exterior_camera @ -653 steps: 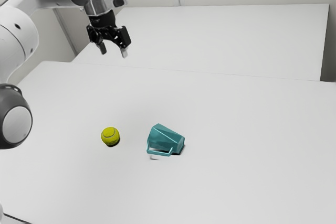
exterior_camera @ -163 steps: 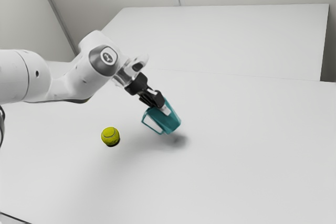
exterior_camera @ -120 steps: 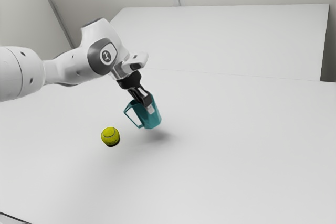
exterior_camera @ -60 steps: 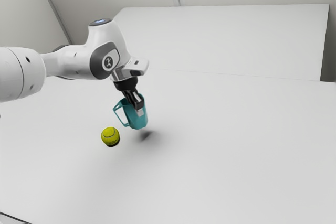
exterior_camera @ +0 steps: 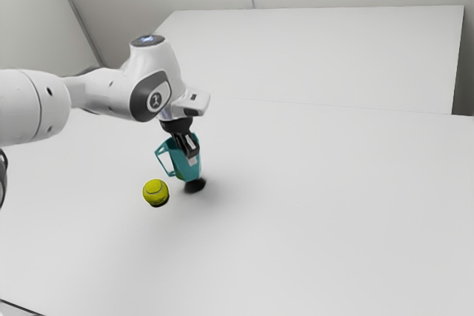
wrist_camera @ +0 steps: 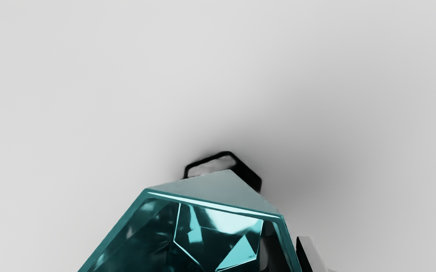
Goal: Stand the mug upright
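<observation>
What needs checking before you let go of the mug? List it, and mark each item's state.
1. Gripper shut on the mug: ok, one finger is inside the wall and the other outside.
2. Mug's open end facing up: ok, though its rim is partly hidden in the exterior view.
3. Mug exactly level: cannot tell.
4. Base resting on the table: cannot tell; its shadow lies close below.
5. Ball apart from the mug: ok, a gap shows between them.
6. Handle away from the fingers: ok, it points toward the exterior view's left.
</observation>
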Available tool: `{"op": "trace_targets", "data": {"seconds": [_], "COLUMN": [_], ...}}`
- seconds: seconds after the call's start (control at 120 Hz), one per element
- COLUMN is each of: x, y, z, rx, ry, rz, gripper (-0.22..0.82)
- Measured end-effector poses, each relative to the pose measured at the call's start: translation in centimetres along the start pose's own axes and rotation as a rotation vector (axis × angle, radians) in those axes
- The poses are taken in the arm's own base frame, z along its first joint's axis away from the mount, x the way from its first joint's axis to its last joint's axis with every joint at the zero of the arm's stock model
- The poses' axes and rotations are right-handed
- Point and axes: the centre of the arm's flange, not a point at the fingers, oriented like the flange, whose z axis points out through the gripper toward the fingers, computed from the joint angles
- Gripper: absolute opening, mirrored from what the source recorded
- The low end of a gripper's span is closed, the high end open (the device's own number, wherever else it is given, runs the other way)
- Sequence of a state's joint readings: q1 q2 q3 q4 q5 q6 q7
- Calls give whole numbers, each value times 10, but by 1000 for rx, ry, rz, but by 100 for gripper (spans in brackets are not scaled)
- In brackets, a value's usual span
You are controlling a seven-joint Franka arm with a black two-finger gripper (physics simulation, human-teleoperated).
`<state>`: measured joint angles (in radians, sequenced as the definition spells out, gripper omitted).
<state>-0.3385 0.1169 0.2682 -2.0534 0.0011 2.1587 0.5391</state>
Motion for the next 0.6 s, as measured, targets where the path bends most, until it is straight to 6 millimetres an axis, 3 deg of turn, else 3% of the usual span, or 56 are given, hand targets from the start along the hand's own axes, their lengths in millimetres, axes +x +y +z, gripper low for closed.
{"op": "trace_targets", "data": {"seconds": [0.417, 0.6], "x": [-11, -15], "y": [7, 8], "z": [27, 27], "rx": [64, 80], "ry": [59, 81], "rz": [32, 40], "gripper": [-15, -15]}}
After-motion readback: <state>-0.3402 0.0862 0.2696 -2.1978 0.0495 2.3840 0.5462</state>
